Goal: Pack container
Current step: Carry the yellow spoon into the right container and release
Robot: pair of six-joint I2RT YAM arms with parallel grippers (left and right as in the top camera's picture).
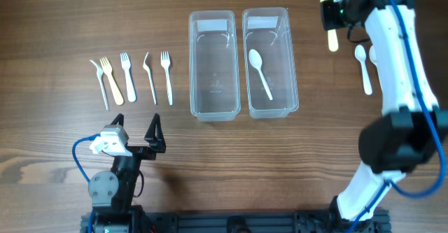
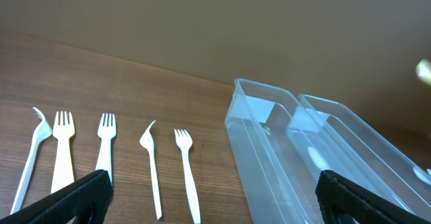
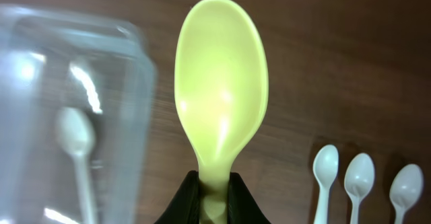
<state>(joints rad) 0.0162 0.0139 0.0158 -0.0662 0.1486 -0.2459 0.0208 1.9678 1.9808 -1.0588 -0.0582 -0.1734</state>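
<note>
Where the yellow spoon (image 3: 221,83) is: off the bench (image 1: 70,142), near the far right corner of the right tub (image 1: 294,65), with its bowl pointing away from the right jaws.
Right jaws: clenched on the spoon's neck, just below the bowl.
Left jaws: spread wide and grasping nothing, low at the front left, facing the forks (image 1: 133,75).
Tubs: two clear ones stand side by side. The left tub (image 1: 192,65) shows nothing inside. The right one holds a single white spoon (image 1: 260,72).
Loose spoons: small white ones (image 3: 359,177) lie in a row on the bench, right of the tubs.
Handling (judged): the spoon looks like thin moulded plastic, light and stiff with a little flex. It is glossy, so it may swivel in a narrow pinch. A short drop would hardly harm it.
Where to hold (judged): the neck or mid-handle, across the flat faces and not the edges.
Writing: none can be read. Faint moulded marks on the tub floors are too small to tell, and no brand shows.
</note>
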